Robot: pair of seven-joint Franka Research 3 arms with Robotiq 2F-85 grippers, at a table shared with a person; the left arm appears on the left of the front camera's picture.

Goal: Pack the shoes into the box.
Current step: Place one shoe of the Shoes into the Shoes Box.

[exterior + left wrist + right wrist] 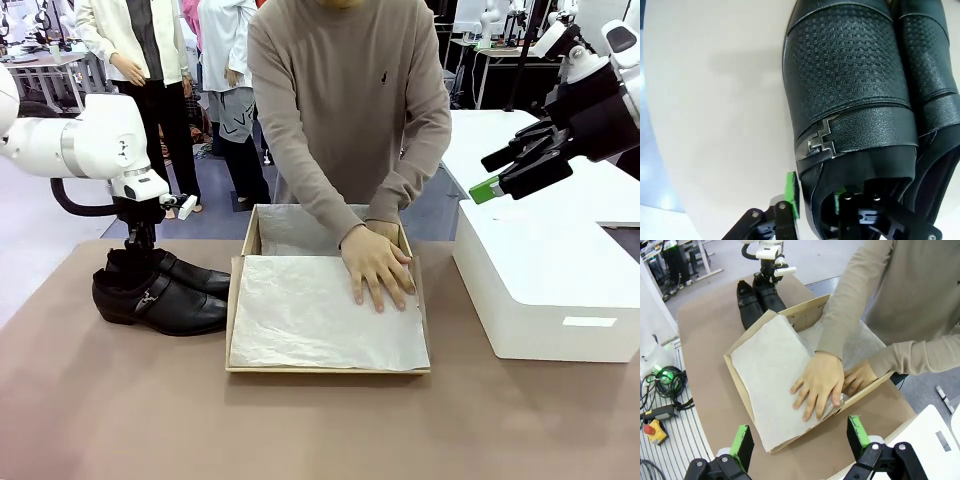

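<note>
The shoes (165,300) are pictured at nine o'clock of the box (236,310), one heel rim straddled by the left gripper (815,200); a clamp cannot be confirmed. The right gripper (799,430) is held open.

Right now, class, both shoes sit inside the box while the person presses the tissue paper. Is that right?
No: the shoes stand on the table beside the box, not inside it, as the front view shows. The person's hand presses the tissue paper.
</note>
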